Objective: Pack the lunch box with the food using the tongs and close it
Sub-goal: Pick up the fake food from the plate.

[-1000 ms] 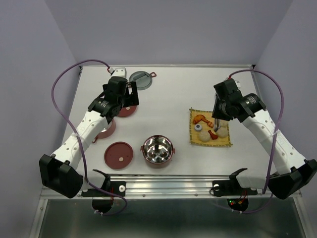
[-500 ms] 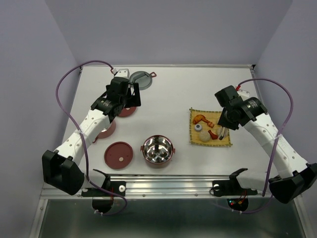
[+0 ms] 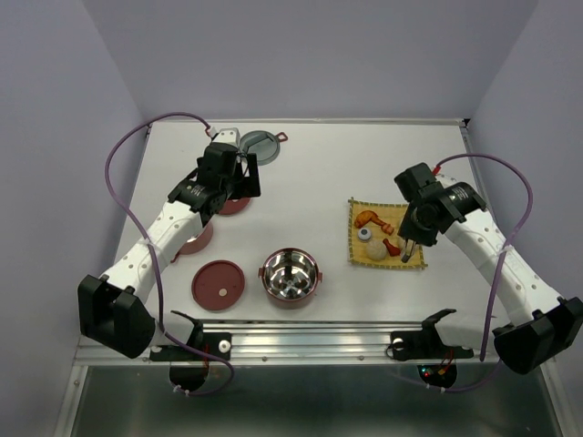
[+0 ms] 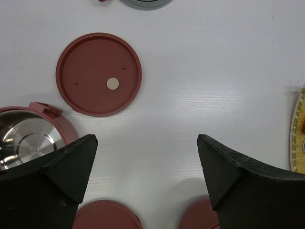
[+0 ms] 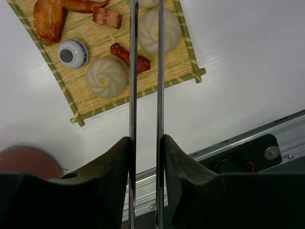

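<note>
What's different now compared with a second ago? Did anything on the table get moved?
The right gripper, gripping the tongs, pulled back toward the robot's side of the mat, its wrist turning. The open left gripper crept slightly to the right and down. Nothing was picked up or let go. The food, bowls and lids lie where they were.

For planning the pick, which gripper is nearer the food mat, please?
Right: right gripper hangs over the mat's right side; left gripper is far across, above a red lid.

Bright, even; pics sharp (soft shadows).
</note>
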`<state>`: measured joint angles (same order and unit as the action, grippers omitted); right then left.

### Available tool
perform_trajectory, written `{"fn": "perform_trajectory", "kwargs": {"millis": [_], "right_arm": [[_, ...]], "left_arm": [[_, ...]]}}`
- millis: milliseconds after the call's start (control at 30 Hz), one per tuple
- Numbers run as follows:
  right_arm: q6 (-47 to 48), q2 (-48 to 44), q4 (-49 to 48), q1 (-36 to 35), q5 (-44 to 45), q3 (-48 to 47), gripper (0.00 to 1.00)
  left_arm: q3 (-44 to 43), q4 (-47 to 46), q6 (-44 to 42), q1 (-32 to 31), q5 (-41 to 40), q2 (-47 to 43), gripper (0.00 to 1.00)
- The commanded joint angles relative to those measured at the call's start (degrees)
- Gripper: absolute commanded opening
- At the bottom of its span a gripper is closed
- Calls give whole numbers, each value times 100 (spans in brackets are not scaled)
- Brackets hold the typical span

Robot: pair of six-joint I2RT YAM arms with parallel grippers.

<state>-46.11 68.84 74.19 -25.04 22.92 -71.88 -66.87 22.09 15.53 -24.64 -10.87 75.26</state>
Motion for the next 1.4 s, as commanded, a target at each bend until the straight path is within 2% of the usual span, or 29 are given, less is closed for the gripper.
{"fn": "perform_trajectory", "kwargs": {"millis": [0, 233, 600, 733, 1367], "right_arm": [[-56, -116, -256, 60, -42, -37, 38], [-39, -81, -256, 60, 37, -98, 43], [119, 51, -432, 113, 240, -151, 45], [181, 138, -493, 113, 196, -230, 49], [348, 314, -626, 113, 354, -63, 50]], "left_arm": [[16, -265, 11, 21, 182, -99, 99], [34, -249, 12, 30, 173, -3, 99], [69, -301, 64, 30, 253, 23, 99], [113, -293, 55, 21, 252, 59, 99], [253, -328, 47, 21, 226, 147, 99]]}}
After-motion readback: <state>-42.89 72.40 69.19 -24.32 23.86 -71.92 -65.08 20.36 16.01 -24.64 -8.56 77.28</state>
